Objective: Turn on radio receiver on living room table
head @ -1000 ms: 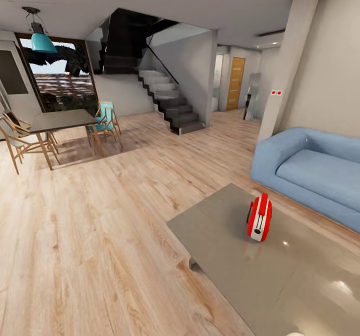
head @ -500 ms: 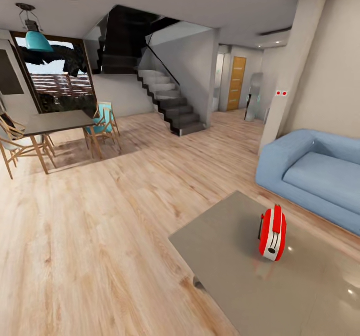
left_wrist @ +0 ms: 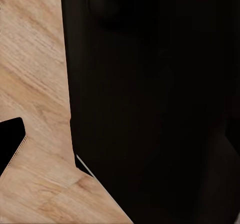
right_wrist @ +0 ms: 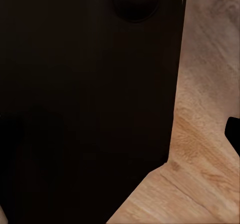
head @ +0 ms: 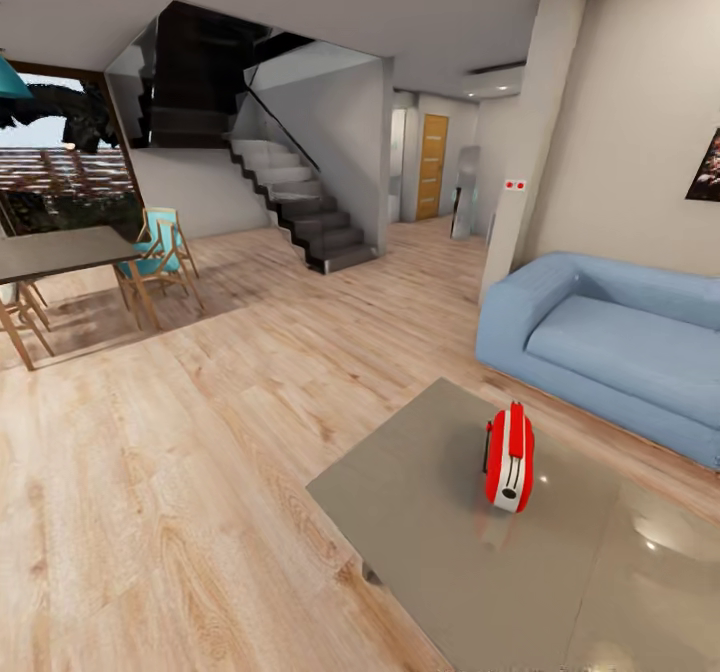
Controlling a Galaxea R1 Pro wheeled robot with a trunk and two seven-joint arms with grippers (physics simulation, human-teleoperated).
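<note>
From the head view we look across the living room (head: 250,382) — light plank floor, beige walls — and down onto the table (head: 430,512), whose glossy grey-taupe top spreads across the near right. The radio receiver (head: 509,457) stands upright on that top, toward its far side and well in from the left corner, turned edge-on to us: a red body with a white band down its narrow face and a small round knob low on that band. Its dim reflection lies on the gloss just in front of it.

We cannot place the radio against either gripper. The left wrist view gives us a large black body (left_wrist: 150,104) close to the lens with plank floor beside it, and a dark tip (left_wrist: 10,141) at the edge; the right wrist view gives much the same — black bulk (right_wrist: 85,99), floor, a dark tip (right_wrist: 233,134). Whether either gripper is spread or closed we cannot tell.

Beyond the table on the right sits the blue sofa (head: 610,342), with the corner of a framed picture (head: 705,167) on the wall above it. Far left stand a dark dining table (head: 60,252) and wooden chairs (head: 160,257) before a window (head: 55,167); a dark staircase (head: 300,202) rises at the far centre, and an orange door (head: 432,167) shows down the hallway.
</note>
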